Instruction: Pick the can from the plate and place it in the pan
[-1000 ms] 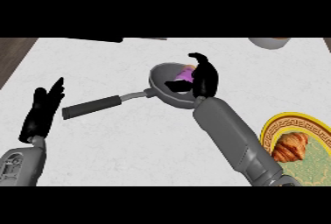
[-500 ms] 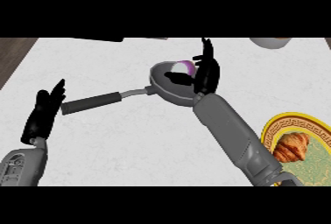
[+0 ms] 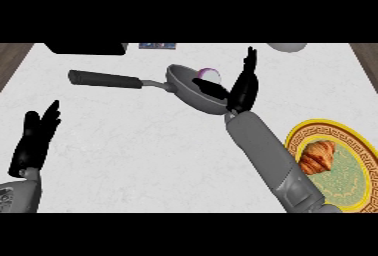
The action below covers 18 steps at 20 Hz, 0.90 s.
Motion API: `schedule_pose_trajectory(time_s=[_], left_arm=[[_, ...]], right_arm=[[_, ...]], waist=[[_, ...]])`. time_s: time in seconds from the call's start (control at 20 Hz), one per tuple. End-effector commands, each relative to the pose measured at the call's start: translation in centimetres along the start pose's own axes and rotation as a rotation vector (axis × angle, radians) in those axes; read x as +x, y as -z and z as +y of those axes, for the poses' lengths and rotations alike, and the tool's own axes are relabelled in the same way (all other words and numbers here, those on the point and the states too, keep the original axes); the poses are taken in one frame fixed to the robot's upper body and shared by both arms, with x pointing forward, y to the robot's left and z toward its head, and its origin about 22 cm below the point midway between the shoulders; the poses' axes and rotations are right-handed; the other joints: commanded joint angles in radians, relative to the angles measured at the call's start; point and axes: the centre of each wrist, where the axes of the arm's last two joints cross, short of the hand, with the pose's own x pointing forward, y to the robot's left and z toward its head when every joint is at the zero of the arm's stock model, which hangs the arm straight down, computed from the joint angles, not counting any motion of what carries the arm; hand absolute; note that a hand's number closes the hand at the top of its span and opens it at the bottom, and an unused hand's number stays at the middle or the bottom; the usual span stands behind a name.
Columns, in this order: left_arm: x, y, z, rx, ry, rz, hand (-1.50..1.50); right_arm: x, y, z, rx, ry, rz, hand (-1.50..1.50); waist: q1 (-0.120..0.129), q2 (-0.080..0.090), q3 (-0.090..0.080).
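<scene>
Can (image 3: 209,75): apparently lying inside pan (image 3: 184,89), far centre | right hand (image 3: 242,87): fingers straight, holding nothing, just right of can | left hand (image 3: 35,142): open, resting near left | plate (image 3: 343,181): near right, carries croissant (image 3: 317,156)

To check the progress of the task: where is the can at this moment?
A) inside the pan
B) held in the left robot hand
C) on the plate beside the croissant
A: the can lies inside the pan, and the plate carries only a croissant.
</scene>
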Motion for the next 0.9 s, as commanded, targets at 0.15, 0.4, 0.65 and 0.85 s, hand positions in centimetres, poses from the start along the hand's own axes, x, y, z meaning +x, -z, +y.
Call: schedule_pose_trajectory(time_s=[0.15,0.4,0.65,0.85], left_arm=[[-1.2,-1.1,1.9,0.059,-0.027,0.043,0.00],[-1.1,-0.8,3.6,0.046,-0.008,0.029,0.00],[-2.1,-1.5,1.4,0.049,-0.020,0.045,0.00],[-1.7,-0.5,1.6,0.048,-0.004,0.036,0.00]], right_arm=[[-4.1,-1.7,-4.9,-0.060,0.042,0.012,-1.50],[-4.9,-2.1,-11.7,-0.041,0.086,0.008,-1.50],[-6.3,-4.2,-19.8,0.006,0.047,-0.006,-1.50],[-5.4,-7.0,-24.6,0.017,0.044,0.002,-1.50]], waist=[[-0.068,-0.021,-0.001],[-0.070,-0.016,-0.002],[-0.071,-0.014,-0.002],[-0.067,-0.010,-0.002]])
